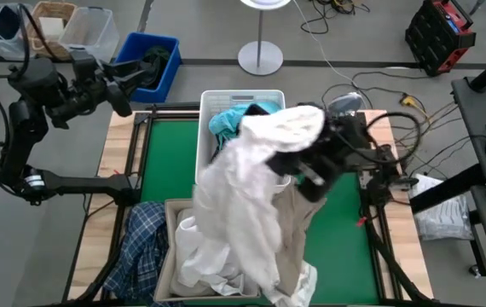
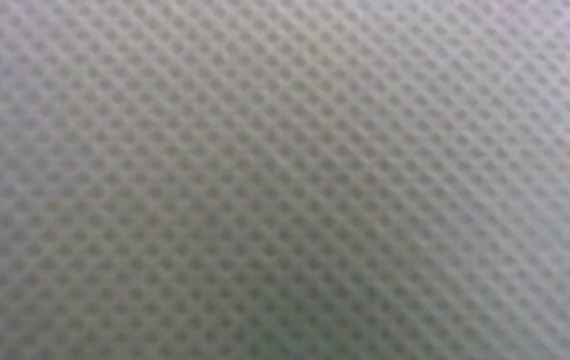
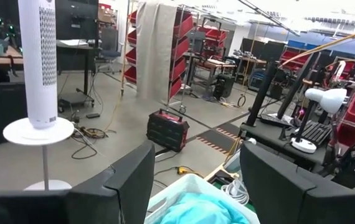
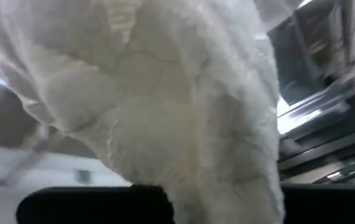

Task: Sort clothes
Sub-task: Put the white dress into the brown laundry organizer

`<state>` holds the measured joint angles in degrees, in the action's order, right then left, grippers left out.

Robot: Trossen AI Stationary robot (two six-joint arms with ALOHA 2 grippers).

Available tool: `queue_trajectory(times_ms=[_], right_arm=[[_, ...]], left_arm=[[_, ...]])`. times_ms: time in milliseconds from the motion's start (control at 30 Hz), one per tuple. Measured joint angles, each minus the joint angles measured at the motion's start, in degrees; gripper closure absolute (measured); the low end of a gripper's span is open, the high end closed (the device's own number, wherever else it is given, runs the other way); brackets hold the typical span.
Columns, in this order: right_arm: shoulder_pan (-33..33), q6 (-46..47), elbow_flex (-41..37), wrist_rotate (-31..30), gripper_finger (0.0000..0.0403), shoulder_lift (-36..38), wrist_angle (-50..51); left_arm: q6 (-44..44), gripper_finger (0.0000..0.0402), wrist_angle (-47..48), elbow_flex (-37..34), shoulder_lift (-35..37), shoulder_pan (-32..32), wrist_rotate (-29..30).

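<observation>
The right hand (image 1: pixel 311 162) is clenched on a white garment (image 1: pixel 251 179), holding it up over the worktop (image 1: pixel 170 162) so it drapes from above the white basket (image 1: pixel 243 98) down to the beige bin (image 1: pixel 170 213) heaped with other white pieces. Teal cloth (image 1: pixel 226 124) lies in the basket; a plaid shirt (image 1: pixel 145 243) hangs beside the bin. This looks like mid-transfer; next it likely needs carrying clear and releasing. The left hand (image 1: pixel 132 81) waits released, off near the blue bin (image 1: pixel 162 51).

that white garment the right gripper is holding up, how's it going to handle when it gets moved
Likely very floppy: the white garment drapes in long folds from the shut right gripper. It probably drags, since its lower end trails into the clothes pile. Its fuzzy surface suggests it is not slippery.
</observation>
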<state>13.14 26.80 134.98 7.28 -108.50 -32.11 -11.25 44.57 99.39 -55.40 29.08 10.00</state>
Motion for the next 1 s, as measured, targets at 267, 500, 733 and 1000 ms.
queue_trajectory(times_ms=[267, 500, 733, 1000], right_arm=[[-1.5, -14.7, 0.0, 4.2, 0.0386, -2.7, 9.7], [-1.8, -12.1, 0.0, 5.0, 0.0386, -3.8, 30.8], [-4.3, 11.9, 0.0, 14.8, 0.0386, -4.1, 47.2], [-4.9, 13.0, -0.1, 21.2, 0.0386, -4.1, 73.7]], left_arm=[[3.1, 0.0188, 1.2, 0.0, 0.4, 0.0, 0.0], [3.9, 0.0188, 3.7, 0.0, 0.4, 0.0, 0.0], [4.8, 0.0188, 5.8, 0.0, -0.3, 0.0, 0.0], [4.6, 0.0188, 9.0, 0.0, -1.4, 0.0, 0.0]])
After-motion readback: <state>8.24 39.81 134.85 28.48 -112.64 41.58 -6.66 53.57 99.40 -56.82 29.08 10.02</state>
